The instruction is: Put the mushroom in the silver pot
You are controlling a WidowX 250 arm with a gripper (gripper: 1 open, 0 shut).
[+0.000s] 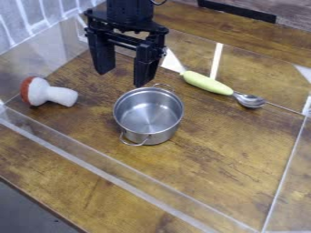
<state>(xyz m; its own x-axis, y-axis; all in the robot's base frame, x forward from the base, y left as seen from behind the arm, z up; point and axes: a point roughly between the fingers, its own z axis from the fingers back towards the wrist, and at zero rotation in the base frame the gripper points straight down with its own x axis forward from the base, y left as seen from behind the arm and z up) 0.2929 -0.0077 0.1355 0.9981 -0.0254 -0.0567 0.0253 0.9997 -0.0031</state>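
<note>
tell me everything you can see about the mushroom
The mushroom is a small toy with a rounded red-brown cap and a thick white stem, soft-looking. It lies tipped on its side on the wooden tabletop, cap toward the left edge, stem pointing right. It sits apart from everything else, resting only on the wood; nothing grips it.

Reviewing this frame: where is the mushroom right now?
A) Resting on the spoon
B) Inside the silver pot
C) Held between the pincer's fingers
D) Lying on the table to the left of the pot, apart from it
D: the mushroom lies on its side on the wooden table, left of the silver pot, which is empty, and the pincer hangs open above with nothing in it.
</note>
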